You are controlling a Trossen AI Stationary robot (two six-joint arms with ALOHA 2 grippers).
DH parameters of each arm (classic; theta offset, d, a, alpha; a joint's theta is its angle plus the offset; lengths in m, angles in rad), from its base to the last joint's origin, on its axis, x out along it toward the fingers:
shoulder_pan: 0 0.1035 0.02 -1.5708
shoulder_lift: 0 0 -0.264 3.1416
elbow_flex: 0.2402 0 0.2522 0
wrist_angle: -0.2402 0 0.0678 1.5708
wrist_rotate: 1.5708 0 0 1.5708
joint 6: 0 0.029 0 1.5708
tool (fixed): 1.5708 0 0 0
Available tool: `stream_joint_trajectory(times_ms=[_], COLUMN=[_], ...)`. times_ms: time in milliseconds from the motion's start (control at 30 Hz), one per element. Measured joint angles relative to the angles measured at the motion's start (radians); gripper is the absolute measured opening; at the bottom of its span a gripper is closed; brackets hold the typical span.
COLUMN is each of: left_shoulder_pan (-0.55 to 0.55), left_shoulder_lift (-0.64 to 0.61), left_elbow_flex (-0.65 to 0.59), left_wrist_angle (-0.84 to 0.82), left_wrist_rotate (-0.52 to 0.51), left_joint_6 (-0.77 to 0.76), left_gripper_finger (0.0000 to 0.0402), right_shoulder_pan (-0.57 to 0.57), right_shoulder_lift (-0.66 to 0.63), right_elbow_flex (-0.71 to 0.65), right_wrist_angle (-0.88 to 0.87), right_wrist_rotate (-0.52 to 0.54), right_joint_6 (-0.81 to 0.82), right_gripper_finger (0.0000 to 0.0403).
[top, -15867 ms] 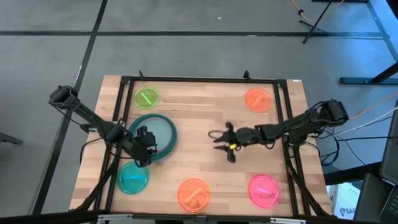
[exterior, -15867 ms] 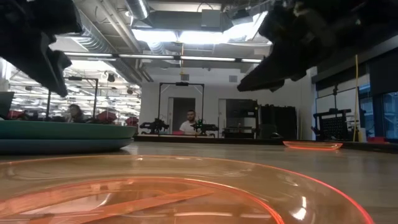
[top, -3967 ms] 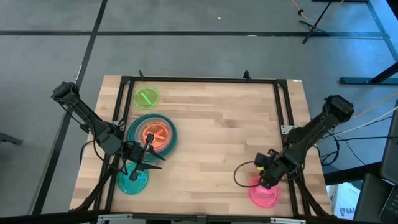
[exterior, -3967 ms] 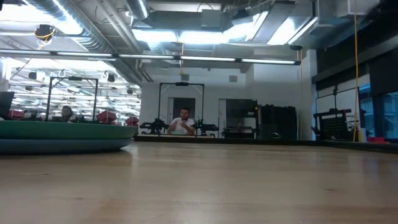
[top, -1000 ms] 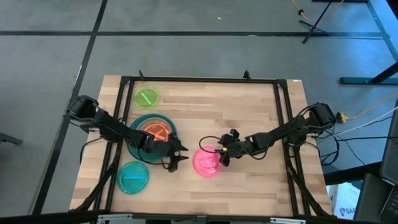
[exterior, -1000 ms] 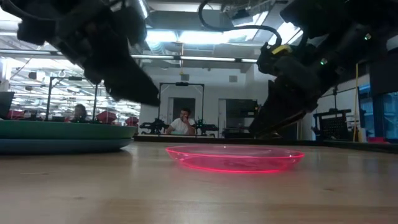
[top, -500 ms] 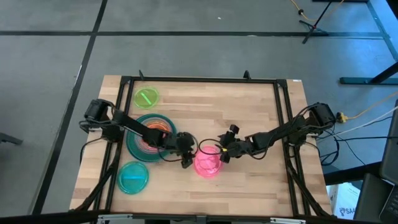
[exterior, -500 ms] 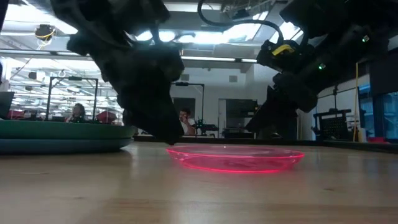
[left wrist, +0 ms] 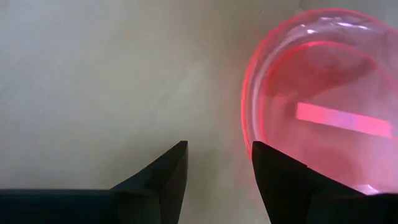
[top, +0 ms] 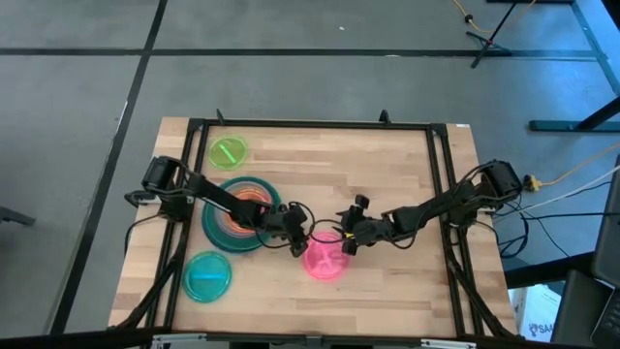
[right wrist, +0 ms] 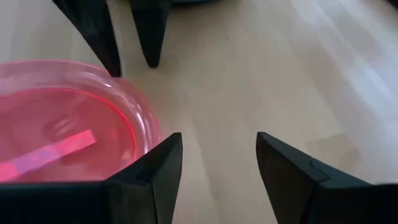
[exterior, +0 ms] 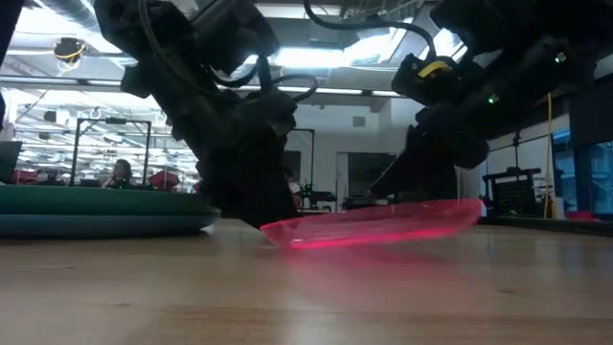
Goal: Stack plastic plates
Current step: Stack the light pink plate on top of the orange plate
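High view: a stack of large round plastic plates (top: 235, 215), dark green rim outermost with orange plates nested inside, is seen on the tabletop (top: 387, 271) at left. Three plates are judged still unstacked: the small translucent pink plate (top: 325, 254) at centre, the small lime plate (top: 228, 152) and the small cyan plate (top: 207, 278). The left pincer (top: 298, 239) and right pincer (top: 350, 233) flank the pink plate. Low view: the pink plate is shown tilted, one edge raised, which the high view hides. Wrist views: both pincers are shown spread, neither pinching the rim.
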Motion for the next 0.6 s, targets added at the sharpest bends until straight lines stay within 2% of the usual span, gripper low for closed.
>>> stream_joint_trajectory(times_ms=[300, 600], left_shoulder_pan=[-0.004, -0.014], left_shoulder_lift=[-0.017, 0.011], left_elbow_flex=[-0.001, -0.001], left_wrist_angle=[0.016, 0.035], left_wrist_rotate=[0.052, 0.050], left_joint_6=[0.044, 0.024], left_gripper_finger=[0.0173, 0.0173], right_shoulder_pan=[0.000, 0.000], right_shoulder_lift=[0.001, 0.001], right_elbow_flex=[0.000, 0.000], right_wrist_angle=[-0.017, -0.020], right_wrist_rotate=[-0.018, -0.026], right_joint_6=[0.079, 0.082], right_gripper_finger=[0.0195, 0.0195])
